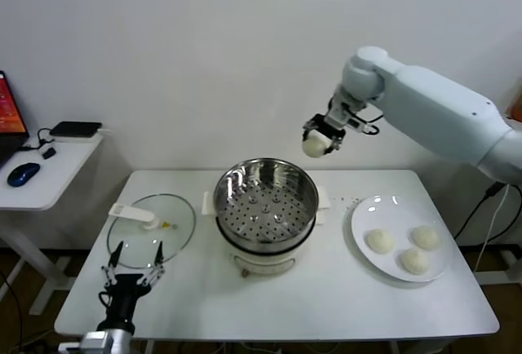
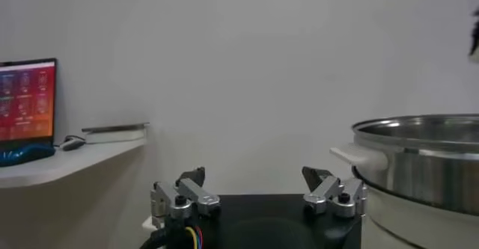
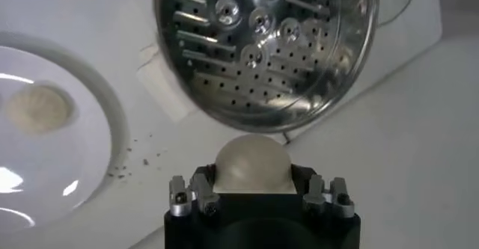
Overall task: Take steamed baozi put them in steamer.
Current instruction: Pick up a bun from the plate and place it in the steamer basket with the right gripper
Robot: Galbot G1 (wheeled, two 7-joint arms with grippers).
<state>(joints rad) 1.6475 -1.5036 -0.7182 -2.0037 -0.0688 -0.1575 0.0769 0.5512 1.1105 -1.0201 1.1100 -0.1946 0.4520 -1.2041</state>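
My right gripper (image 1: 318,143) hangs high above the table, behind and to the right of the steamer (image 1: 265,204), and is shut on one cream-white baozi (image 3: 251,164). That bun (image 1: 314,147) sits between the fingers and leaves the fingertips in view. The steamer is a shiny steel pot with a perforated tray (image 3: 263,34) and nothing lies in it. Three more baozi (image 1: 379,241) rest on the white plate (image 1: 363,215) at the right. My left gripper (image 1: 135,259) stays open near the table's front left edge, close to the glass lid (image 1: 152,229).
The glass lid with its white handle (image 1: 130,212) lies left of the steamer. A side desk at far left carries a mouse (image 1: 23,174) and a laptop (image 2: 27,101). The steamer's side handle (image 2: 359,158) stands close to my left gripper (image 2: 254,185).
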